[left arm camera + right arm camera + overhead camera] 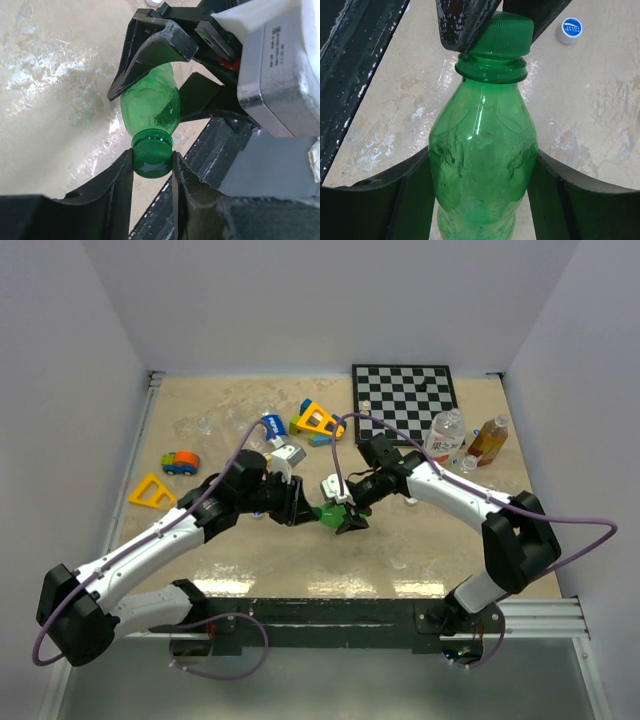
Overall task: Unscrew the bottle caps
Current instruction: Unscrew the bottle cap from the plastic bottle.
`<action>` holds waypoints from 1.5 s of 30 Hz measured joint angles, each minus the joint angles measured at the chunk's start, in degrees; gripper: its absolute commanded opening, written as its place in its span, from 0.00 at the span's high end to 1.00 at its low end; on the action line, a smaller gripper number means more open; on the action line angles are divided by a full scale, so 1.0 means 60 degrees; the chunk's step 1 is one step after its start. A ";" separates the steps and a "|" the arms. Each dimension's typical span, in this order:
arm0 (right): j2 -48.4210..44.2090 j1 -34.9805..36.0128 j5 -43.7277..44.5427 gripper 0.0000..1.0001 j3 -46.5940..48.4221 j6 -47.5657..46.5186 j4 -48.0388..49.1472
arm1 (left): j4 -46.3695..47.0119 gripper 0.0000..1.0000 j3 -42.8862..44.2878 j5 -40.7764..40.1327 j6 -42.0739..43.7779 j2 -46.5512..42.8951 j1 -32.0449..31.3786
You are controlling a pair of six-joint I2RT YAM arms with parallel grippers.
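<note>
A small green bottle (482,165) hangs above the table between both arms, near the table's middle (330,516). My right gripper (482,175) is shut on its body, one finger pressed to each side. The green bottle cap (152,159) sits on the neck, and my left gripper (152,161) is shut on it, both fingers touching its ribbed side. In the right wrist view the cap (502,34) shows at the top with a left finger (457,25) against it. In the left wrist view the bottle (152,107) points away toward the right gripper's fingers (155,47).
A loose blue-and-white cap (569,30) lies on the table. A chessboard (405,390) is at the back right, with a clear bottle (446,432) and an amber bottle (489,440) beside it. Toy blocks (318,420), a yellow triangle (151,491) and a toy car (180,462) lie left.
</note>
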 measured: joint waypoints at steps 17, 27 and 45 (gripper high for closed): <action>0.0025 0.0066 -0.0007 1.00 0.0000 -0.0138 -0.0124 | -0.0627 0.12 0.0295 -0.1264 -0.0040 -0.0721 0.0426; 0.0025 0.0066 -0.0007 1.00 0.0000 -0.0262 -0.0200 | 0.0557 0.00 0.0149 -0.2044 0.1756 -0.3344 0.0484; 0.0025 -0.0029 0.0073 1.00 0.0000 -0.0397 -0.0372 | 0.2273 0.16 -0.2375 0.1173 0.7814 -0.3883 0.0135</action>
